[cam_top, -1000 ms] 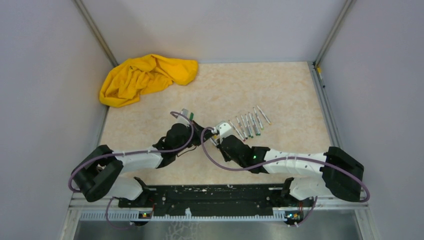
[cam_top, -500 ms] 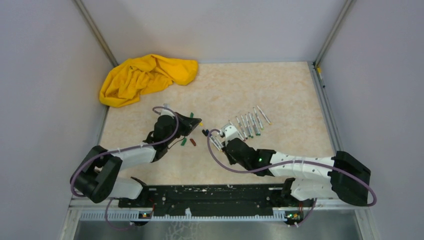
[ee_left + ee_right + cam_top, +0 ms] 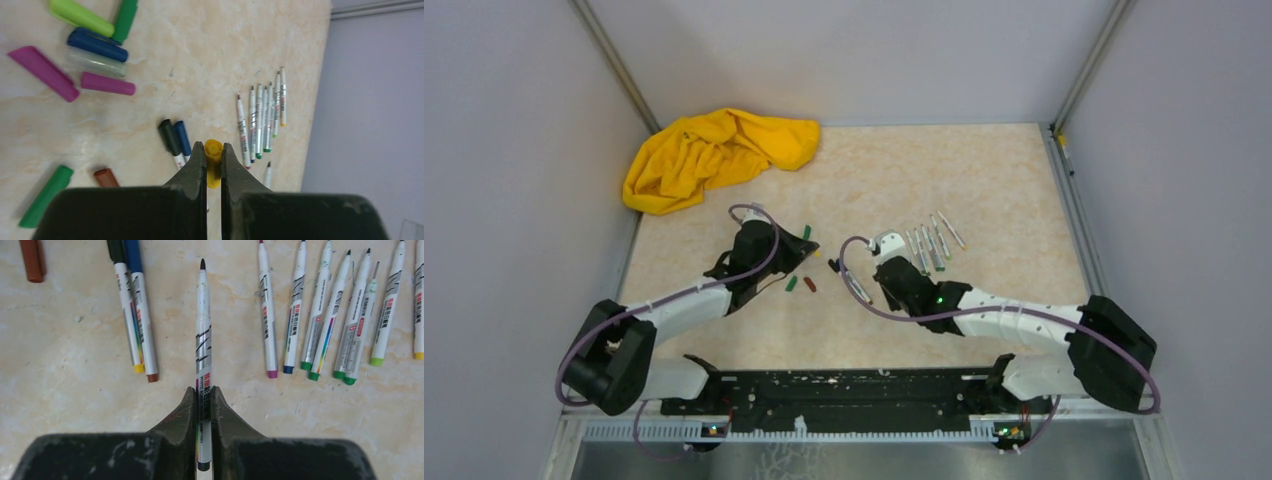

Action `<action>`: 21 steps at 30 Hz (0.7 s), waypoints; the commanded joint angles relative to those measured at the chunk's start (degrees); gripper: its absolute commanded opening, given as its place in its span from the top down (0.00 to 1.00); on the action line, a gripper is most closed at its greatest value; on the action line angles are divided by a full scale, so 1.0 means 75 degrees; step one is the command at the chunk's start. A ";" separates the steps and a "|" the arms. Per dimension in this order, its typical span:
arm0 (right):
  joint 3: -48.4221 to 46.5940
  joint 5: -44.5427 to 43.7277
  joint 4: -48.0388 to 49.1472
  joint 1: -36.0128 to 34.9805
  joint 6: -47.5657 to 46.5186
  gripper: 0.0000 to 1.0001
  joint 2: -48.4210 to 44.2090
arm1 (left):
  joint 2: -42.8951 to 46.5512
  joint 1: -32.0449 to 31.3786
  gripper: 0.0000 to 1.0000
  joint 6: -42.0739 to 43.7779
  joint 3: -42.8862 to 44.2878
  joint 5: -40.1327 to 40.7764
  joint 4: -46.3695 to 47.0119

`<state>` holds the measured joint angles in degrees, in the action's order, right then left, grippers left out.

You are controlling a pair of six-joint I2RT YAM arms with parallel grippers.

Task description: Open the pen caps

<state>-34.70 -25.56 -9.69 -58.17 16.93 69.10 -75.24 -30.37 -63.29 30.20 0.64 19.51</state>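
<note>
My left gripper (image 3: 213,150) is shut on a yellow pen cap (image 3: 213,149), held above the table; in the top view it (image 3: 809,246) is left of centre. Loose pen caps lie around it: lime green (image 3: 81,16), blue (image 3: 97,45), purple (image 3: 43,72), green (image 3: 46,196) and brown (image 3: 105,177). My right gripper (image 3: 202,395) is shut on an uncapped pen (image 3: 202,335) with its black tip pointing away. Two capped pens (image 3: 132,315) lie to its left, and a row of uncapped pens (image 3: 320,320) to its right.
A crumpled yellow cloth (image 3: 714,155) lies at the back left corner. Grey walls close the table on three sides. The row of pens (image 3: 932,245) lies right of centre, with two caps (image 3: 800,284) near the left gripper.
The two grippers were together and have pulled apart. The left moved left with the yellow cap. The right moved back and right with the now uncapped pen, towards the row.
</note>
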 commanded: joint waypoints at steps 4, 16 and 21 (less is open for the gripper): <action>-0.0761 0.0164 0.0534 0.0825 -0.0683 1.00 0.1223 | -0.0051 0.0007 0.97 0.1023 0.0282 0.1091 -0.1692; -0.1270 0.0937 0.0909 0.1682 -0.1217 1.00 0.2345 | -0.0798 0.0015 0.89 0.1418 0.0694 0.1357 -0.1976; -0.1410 0.1005 0.0911 0.1756 -0.1308 0.99 0.2721 | -0.0968 0.0015 0.81 0.1418 0.0727 0.1366 -0.1974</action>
<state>-42.78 -19.03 -5.06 -45.67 8.51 88.03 -81.56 -30.37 -53.87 34.11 9.87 5.45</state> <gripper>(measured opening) 0.042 0.170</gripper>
